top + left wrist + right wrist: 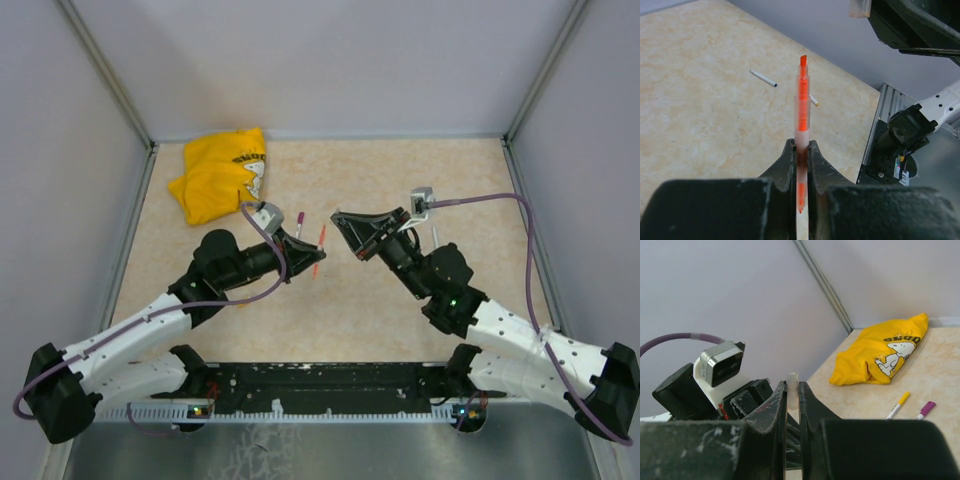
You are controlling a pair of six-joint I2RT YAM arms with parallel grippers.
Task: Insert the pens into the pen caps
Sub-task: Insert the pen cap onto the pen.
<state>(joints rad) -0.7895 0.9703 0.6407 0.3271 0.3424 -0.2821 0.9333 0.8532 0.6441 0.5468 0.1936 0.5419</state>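
Note:
My left gripper (800,146) is shut on an orange-red pen (802,107). The pen's bare chisel tip sticks out past the jaws, and in the top view this pen (319,250) hangs above the table's middle. My right gripper (792,386) is shut on a small clear pen cap (792,389) that stands upright between the jaws. In the top view the left gripper (305,250) and the right gripper (340,222) face each other a short gap apart. More pens lie on the table: a yellow-capped one (898,405) and a purple-capped one (926,409).
A crumpled yellow cloth (222,175) lies at the back left. A white pen (763,78) and another with a yellow end (814,100) lie on the table beyond the left gripper. Grey walls (330,60) enclose the table on three sides.

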